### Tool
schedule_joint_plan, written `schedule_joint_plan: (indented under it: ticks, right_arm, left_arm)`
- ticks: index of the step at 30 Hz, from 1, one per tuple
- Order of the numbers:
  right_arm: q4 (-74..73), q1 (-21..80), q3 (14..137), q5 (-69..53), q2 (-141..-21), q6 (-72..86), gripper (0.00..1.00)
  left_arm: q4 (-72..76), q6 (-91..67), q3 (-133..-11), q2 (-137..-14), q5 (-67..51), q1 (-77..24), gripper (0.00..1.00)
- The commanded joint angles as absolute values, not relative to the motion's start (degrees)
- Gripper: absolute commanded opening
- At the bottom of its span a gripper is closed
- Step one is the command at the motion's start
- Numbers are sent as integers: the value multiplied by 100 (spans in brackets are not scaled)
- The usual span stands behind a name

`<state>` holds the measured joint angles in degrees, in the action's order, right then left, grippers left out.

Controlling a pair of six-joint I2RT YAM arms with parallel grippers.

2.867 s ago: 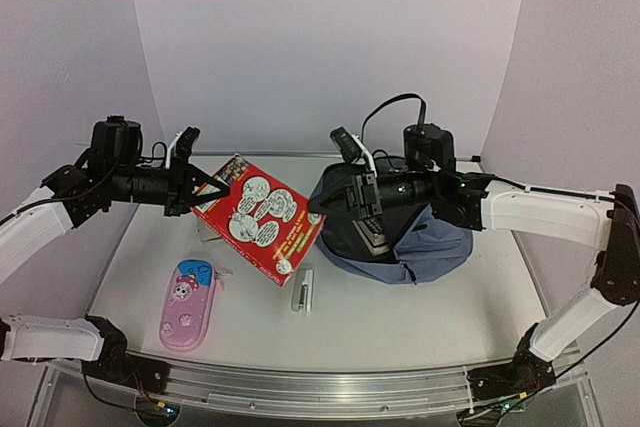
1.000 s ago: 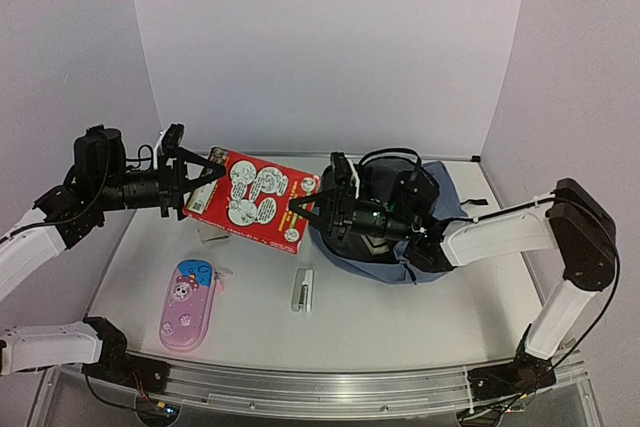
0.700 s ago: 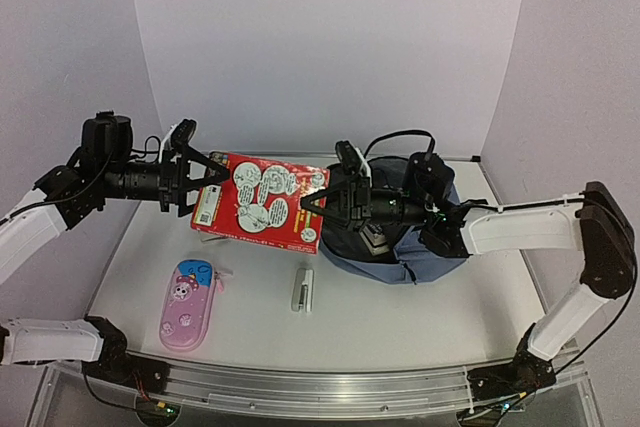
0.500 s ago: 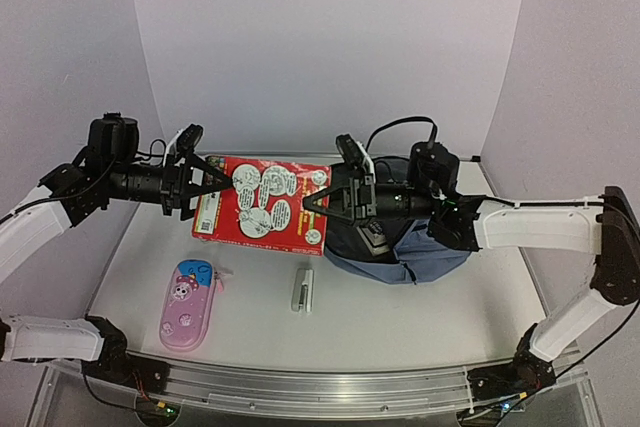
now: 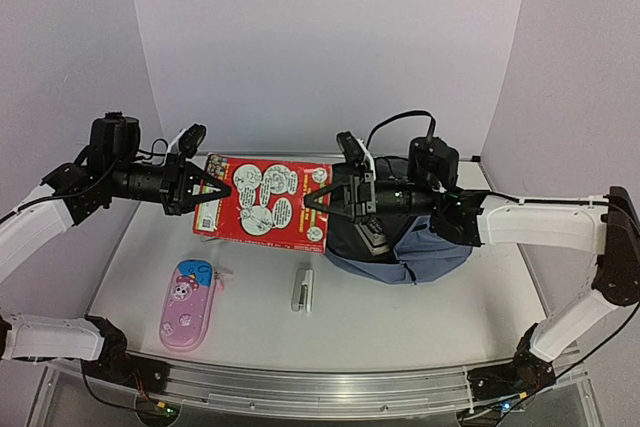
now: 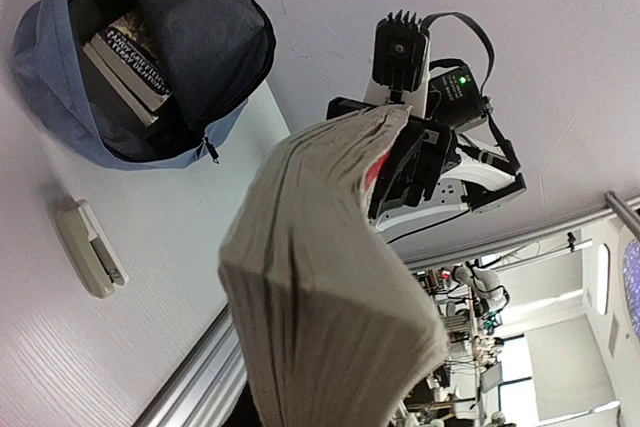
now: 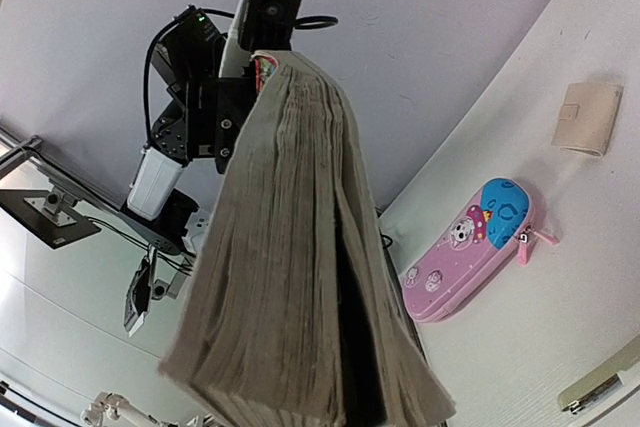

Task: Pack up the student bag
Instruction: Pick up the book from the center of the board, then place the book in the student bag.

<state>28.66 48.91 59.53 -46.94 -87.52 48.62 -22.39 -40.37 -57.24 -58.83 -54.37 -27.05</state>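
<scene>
Student bag point(image 5: 430, 247) sits centre-right in the top view, mouth open. Red book point(image 5: 262, 209) hangs mid-air just left of it. Right gripper point(image 5: 311, 202) is clamped on its edge, left gripper point(image 5: 226, 190) looks clamped too. Handover step. Next: one lets go, the other feeds the bag.

A pink-and-blue pencil case point(image 5: 190, 305) lies near left on the white table point(image 5: 430, 322); a pale stapler point(image 5: 302, 289) lies to its right, apart.
</scene>
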Motion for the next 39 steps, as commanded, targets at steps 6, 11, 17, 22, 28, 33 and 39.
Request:
schedule_joint_plan:
  ticks: [6,11,17,22,28,33,39]
  right_arm:
    - [2215,4289,6107,-3733,-8370,4433,84]
    - [-789,4050,6830,-1757,-7891,3139,98]
    - [-2826,3591,7319,562,-7493,2791,98]
    - [-3021,2600,6867,379,-7499,2686,98]
    - [-2809,2197,6727,52,-7945,2527,98]
    - [-2582,2173,6784,-216,-8135,2477,96]
    - [-2440,2098,6754,-143,-8537,2539,73]
  left_arm:
    - [-1514,-4446,-5383,-5745,-5007,-2724,0]
    - [-1020,-4904,-5076,-5638,-4290,-2725,0]
    - [-462,-5323,-4901,-5685,-3856,-2666,0]
    - [-488,-5386,-5013,-5916,-3743,-2603,0]
    - [-471,-5496,-4937,-6127,-3780,-2550,0]
    - [-548,-5541,-4813,-6058,-3812,-2540,0]
    - [-650,-5584,-4670,-5796,-3623,-2540,0]
